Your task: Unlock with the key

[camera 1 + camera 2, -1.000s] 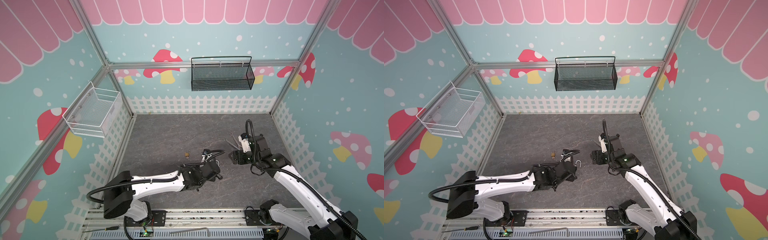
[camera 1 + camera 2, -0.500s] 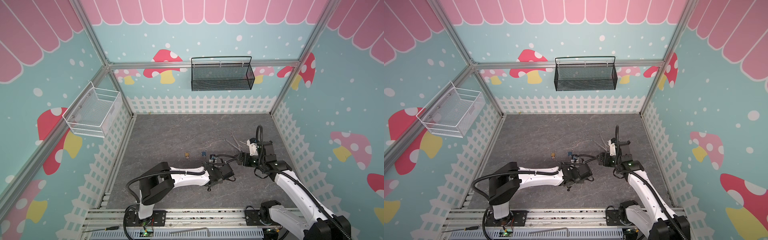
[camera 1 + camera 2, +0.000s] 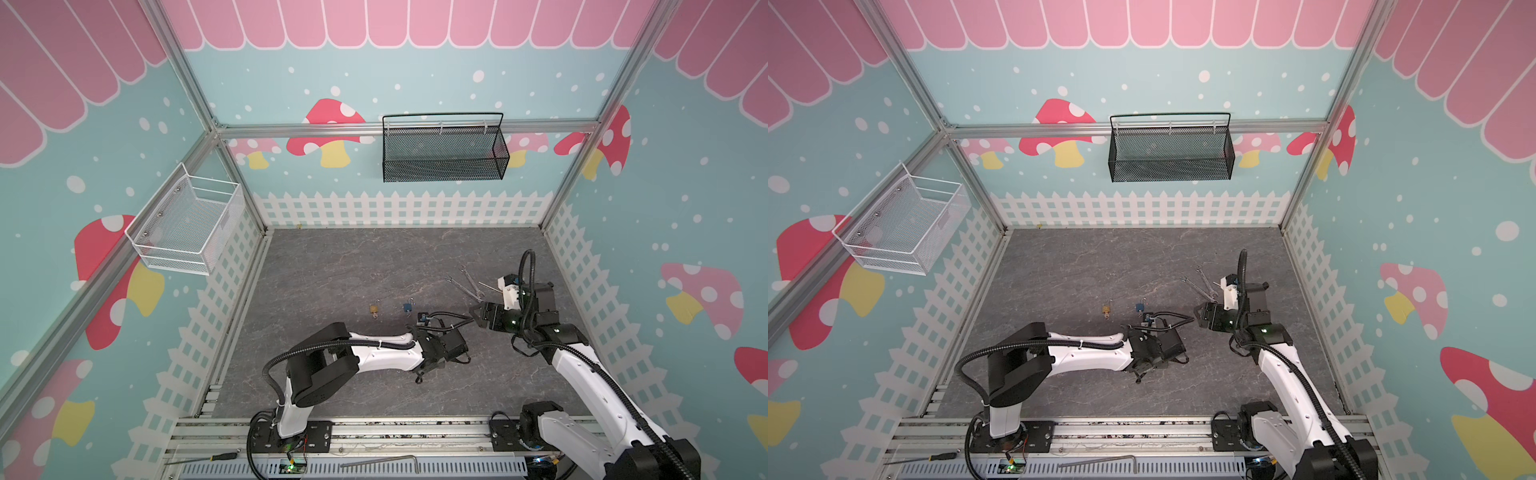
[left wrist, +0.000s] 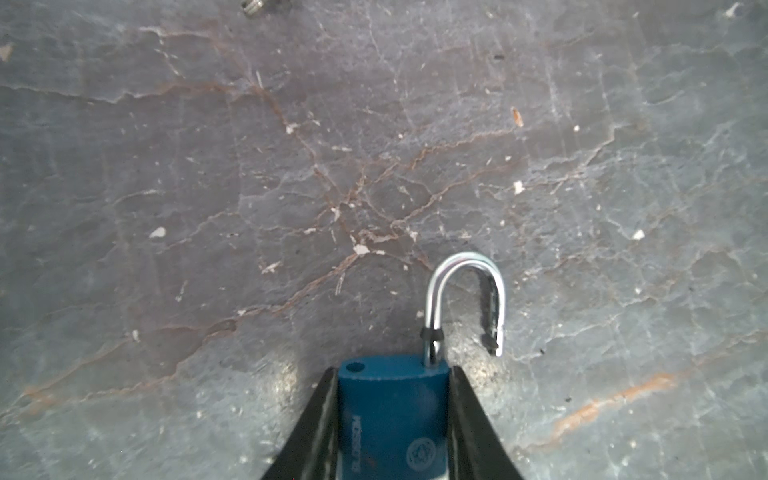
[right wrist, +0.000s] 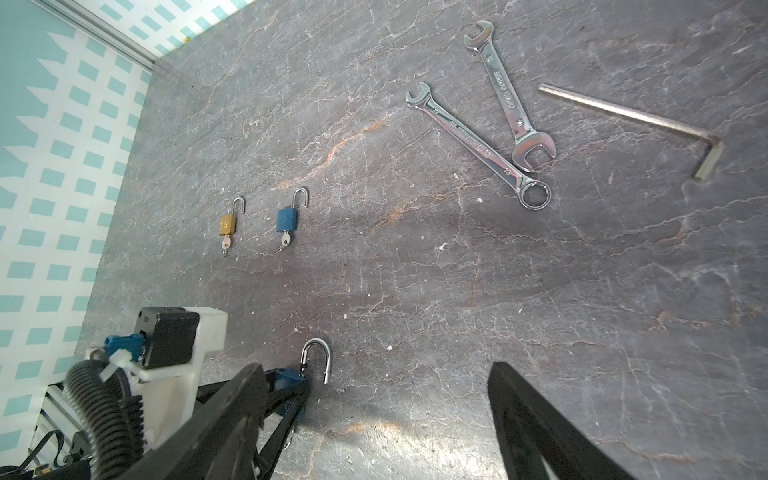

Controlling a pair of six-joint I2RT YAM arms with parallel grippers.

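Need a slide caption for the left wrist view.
The left gripper grips a blue padlock, its shackle open, grey table beyond.

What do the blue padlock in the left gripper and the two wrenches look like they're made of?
The padlock body: likely metal under a matte blue painted coat, with a stamped logo. Its shackle: bright polished steel, judging by the mirror glints. The combination wrench and the open-ended wrench: probably chrome-plated steel, shiny silver with stamped markings.
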